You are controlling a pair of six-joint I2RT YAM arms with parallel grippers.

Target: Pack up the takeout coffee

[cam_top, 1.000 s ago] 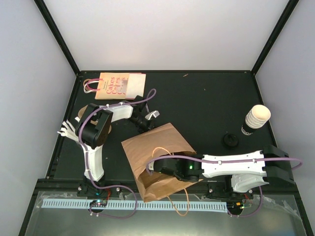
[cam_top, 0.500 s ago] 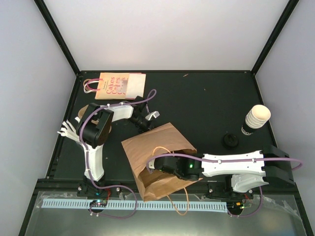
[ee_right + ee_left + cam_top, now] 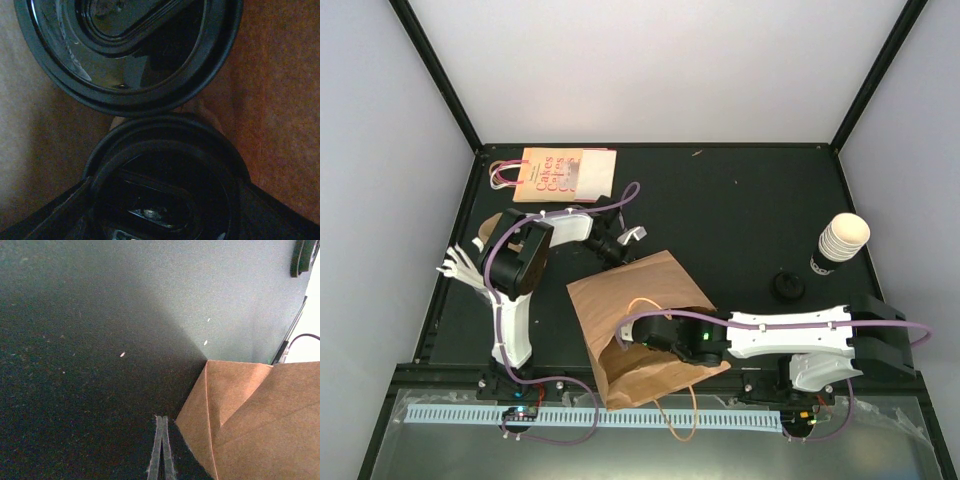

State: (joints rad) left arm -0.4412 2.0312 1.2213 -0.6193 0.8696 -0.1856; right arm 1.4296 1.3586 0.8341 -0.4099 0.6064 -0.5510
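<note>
The brown paper bag (image 3: 625, 300) lies on its side mid-table, its mouth toward the near edge. My right arm (image 3: 780, 335) reaches into that mouth. In the right wrist view, inside the bag, my right gripper (image 3: 165, 200) is shut on the takeout coffee (image 3: 165, 170). Only its black lid shows, with a finger hugging each side. A second black-lidded cup (image 3: 130, 50) stands just ahead of it, almost touching. My left gripper (image 3: 162, 422) is shut with nothing in it. It hovers over the table just beside the bag's far corner (image 3: 220, 400).
A stack of lidless cream cups (image 3: 842, 242) and a loose black lid (image 3: 788, 287) stand at the right. A printed paper bag (image 3: 558, 173) lies at the back left. White cutlery-like pieces (image 3: 457, 266) lie by the left edge. The bag's string handle (image 3: 682, 418) hangs over the near edge.
My right arm has slid slightly left, deeper into the bag, with the coffee still gripped. The left arm has not moved.
</note>
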